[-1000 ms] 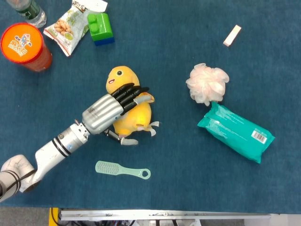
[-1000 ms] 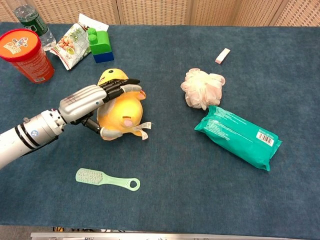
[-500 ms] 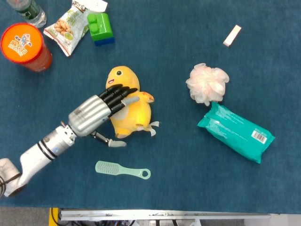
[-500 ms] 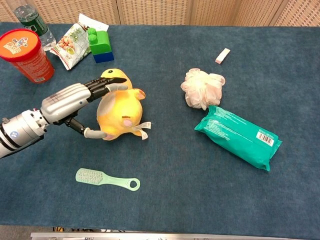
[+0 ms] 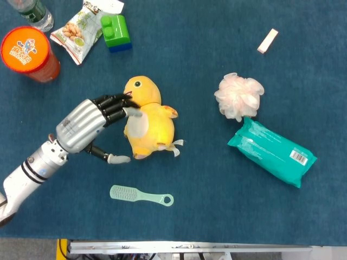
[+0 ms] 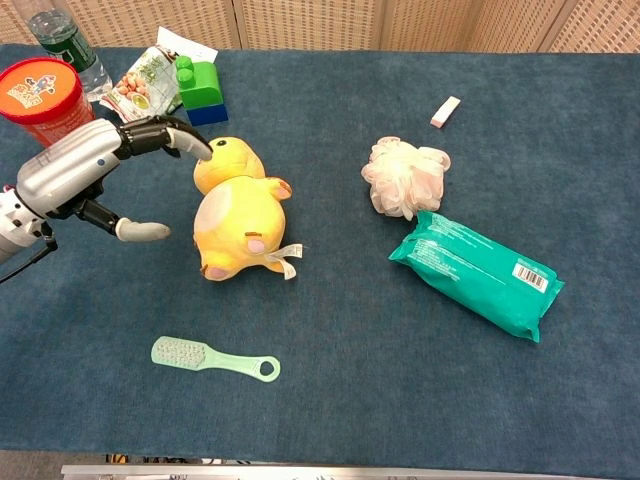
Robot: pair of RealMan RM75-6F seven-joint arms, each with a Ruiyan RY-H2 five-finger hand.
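A yellow plush duck (image 5: 146, 119) (image 6: 237, 214) lies on its side in the middle of the blue table. My left hand (image 5: 87, 127) (image 6: 85, 175) hangs just left of it, fingers spread and empty. In the head view the fingertips (image 5: 123, 104) overlap the duck's left edge; in the chest view one overlaps its head. The thumb (image 6: 140, 232) points toward the duck's body. My right hand is out of both views.
A mint green brush (image 5: 140, 195) (image 6: 213, 360) lies in front of the duck. At the back left stand an orange cup (image 6: 50, 108), a bottle (image 6: 60, 42), a snack packet (image 6: 145, 75) and a green block (image 6: 198, 85). To the right are a pink bath puff (image 6: 403, 177), a teal wipes pack (image 6: 475, 272) and a small white eraser (image 6: 445, 111).
My left hand let go of the duck and drew back to the left and up, fingers closing a little. The duck stayed lying on the table.
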